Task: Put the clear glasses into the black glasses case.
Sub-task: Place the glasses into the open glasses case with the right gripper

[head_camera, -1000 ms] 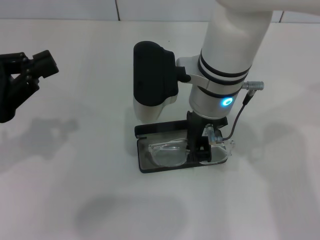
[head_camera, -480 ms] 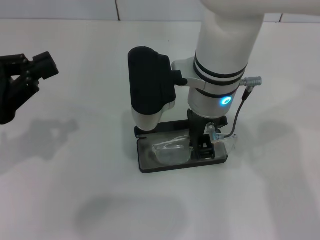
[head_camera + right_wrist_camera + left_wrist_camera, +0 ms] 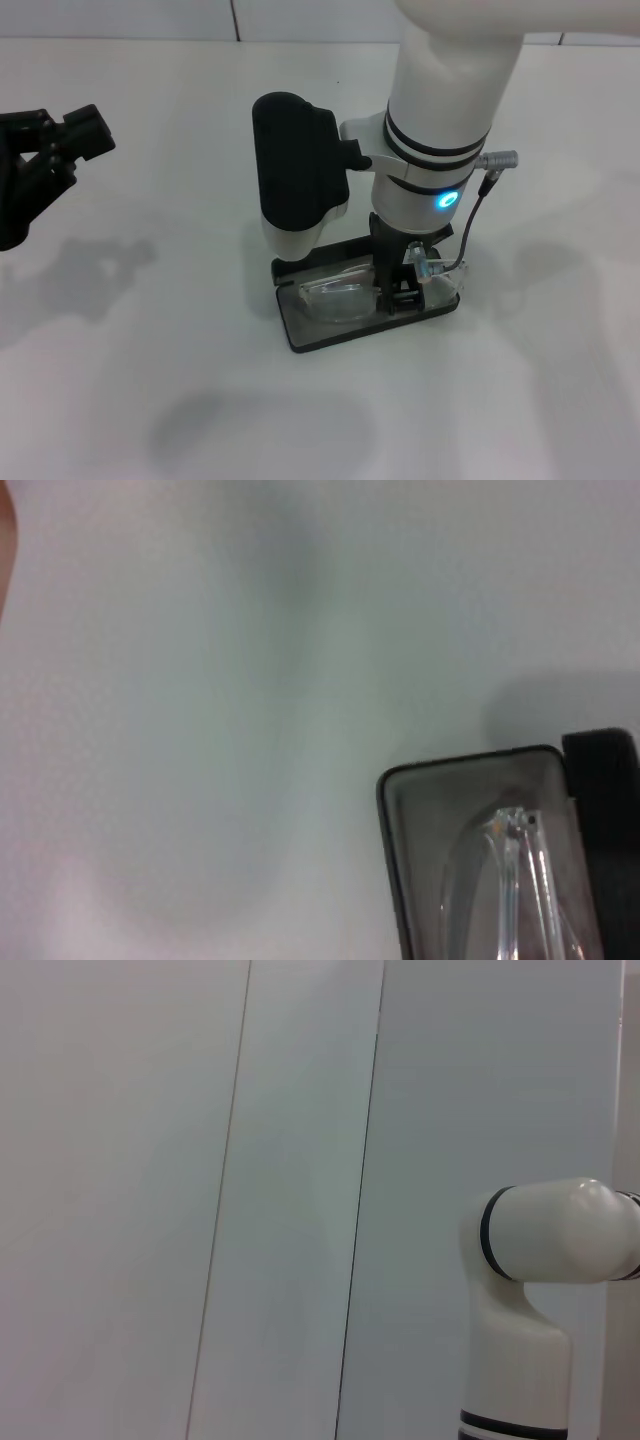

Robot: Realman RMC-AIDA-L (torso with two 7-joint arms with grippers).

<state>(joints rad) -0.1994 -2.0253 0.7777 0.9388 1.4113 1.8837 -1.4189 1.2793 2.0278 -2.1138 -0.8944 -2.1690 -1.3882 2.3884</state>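
The black glasses case lies open on the white table in the head view, its lid raised at the back. The clear glasses rest in the grey tray, their right end sticking up over the case's right edge. My right gripper reaches straight down into the case and is shut on the glasses near their middle. In the right wrist view, a corner of the case and a clear arm of the glasses show beside the black lid. My left gripper is parked nearly shut at the far left.
The right arm's black wrist housing hangs just behind the case and hides part of the lid. A cable loops down by the case's right end. The left wrist view shows only wall panels and a white arm joint.
The case has turned slightly, its right end swinging away from me. The right gripper and the glasses have shifted a little back with it. The left arm has not moved.
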